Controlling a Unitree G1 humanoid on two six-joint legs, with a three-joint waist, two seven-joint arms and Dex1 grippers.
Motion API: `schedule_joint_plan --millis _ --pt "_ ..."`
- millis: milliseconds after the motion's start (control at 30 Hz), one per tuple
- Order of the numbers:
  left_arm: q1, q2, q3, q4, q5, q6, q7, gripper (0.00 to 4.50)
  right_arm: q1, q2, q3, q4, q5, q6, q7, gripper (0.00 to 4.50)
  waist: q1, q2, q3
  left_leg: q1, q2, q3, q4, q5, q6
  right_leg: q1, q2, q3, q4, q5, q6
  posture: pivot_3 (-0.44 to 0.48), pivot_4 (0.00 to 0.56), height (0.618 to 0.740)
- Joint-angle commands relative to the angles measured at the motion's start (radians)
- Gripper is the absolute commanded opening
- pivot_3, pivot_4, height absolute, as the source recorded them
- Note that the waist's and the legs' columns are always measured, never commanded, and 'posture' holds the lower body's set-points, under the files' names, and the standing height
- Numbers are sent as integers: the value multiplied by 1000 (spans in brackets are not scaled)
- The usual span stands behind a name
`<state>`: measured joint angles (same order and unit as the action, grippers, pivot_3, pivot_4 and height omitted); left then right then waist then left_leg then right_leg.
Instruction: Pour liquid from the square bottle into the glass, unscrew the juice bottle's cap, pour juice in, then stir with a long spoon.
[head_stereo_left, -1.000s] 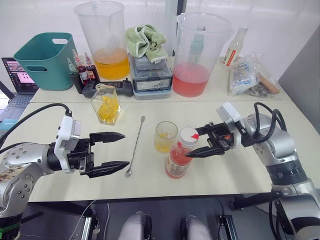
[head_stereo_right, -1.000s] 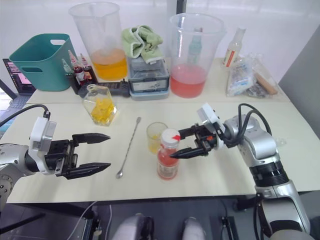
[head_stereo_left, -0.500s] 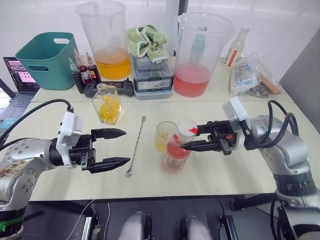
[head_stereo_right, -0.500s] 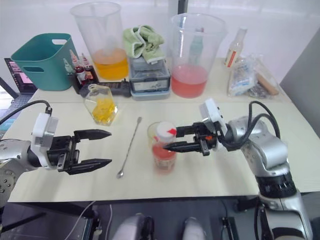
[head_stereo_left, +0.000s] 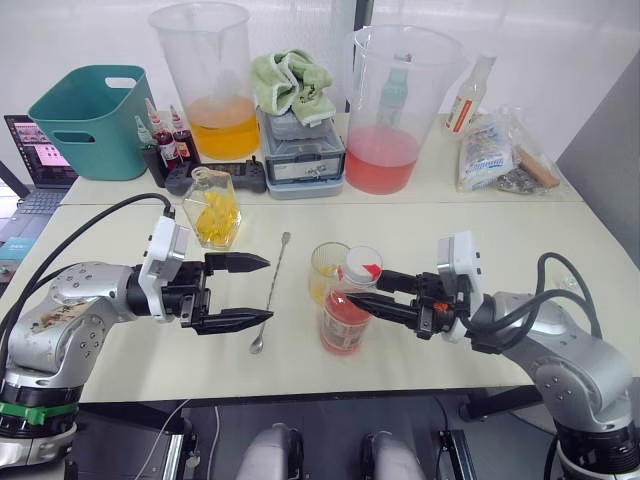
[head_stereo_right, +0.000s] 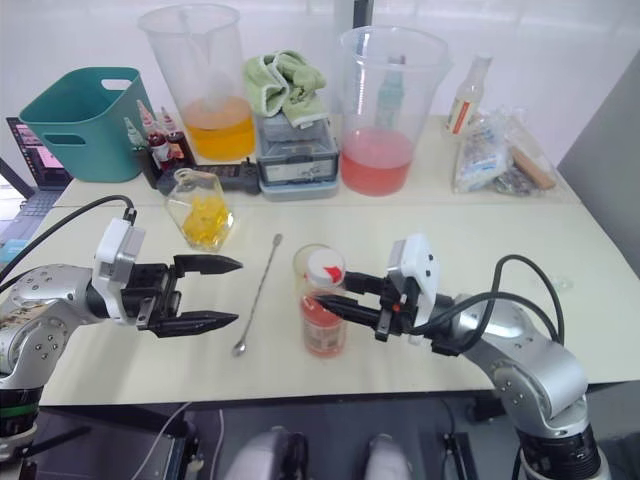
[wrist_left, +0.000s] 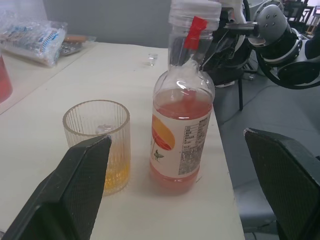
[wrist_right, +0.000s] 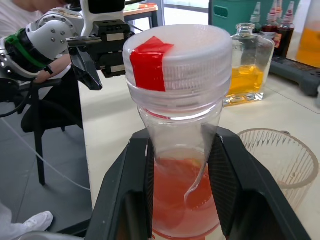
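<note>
Both hands have shifted: right hand (wrist_right: 177, 165) now clamps the one juice bottle (head_stereo_left: 346, 312).
Left hand (head_stereo_left: 250, 291) hangs open at the bottle's 9 o'clock; one glass (head_stereo_left: 328, 270), one long spoon (head_stereo_left: 270, 291) on the desk (head_stereo_left: 480, 240).
</note>
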<state>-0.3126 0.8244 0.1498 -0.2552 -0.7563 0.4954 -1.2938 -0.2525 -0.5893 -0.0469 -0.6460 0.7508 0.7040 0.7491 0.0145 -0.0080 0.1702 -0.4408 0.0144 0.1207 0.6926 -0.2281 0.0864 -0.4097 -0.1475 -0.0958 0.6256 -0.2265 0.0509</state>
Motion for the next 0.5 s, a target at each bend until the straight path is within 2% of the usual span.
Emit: schedule_joint_plan --millis 33,133,333,400,500 --pt "-18 -4 1 -3 1 -21 -15 4500 13 -1 -10 -51 -1 -29 -26 1017 0 0 0 0 0 0 0 0 0 0 0 0 0 0 0 0 150 739" --pt "-16 -5 2 -1 11 -27 -20 4500 31 -16 18 -29 -45 -42 -22 1017 0 0 0 0 0 0 0 1 1 0 0 0 0 0 0 0 150 739" --pt "13 11 23 -17 4 -27 -21 4500 22 -22 9 -11 18 0 -25 1017 -1 0 0 0 0 0 0 1 2 0 0 0 0 0 0 0 150 739" --pt "19 13 26 -18 4 -29 -21 4500 16 -26 3 -4 42 9 -22 2049 -1 0 0 0 0 0 0 1 2 0 0 0 0 0 0 0 150 739" --pt "26 12 32 -29 -2 -25 -12 4500 -1 -56 -25 12 76 16 14 3005 -1 0 0 0 0 -1 0 1 2 0 0 0 0 0 0 0 150 739"
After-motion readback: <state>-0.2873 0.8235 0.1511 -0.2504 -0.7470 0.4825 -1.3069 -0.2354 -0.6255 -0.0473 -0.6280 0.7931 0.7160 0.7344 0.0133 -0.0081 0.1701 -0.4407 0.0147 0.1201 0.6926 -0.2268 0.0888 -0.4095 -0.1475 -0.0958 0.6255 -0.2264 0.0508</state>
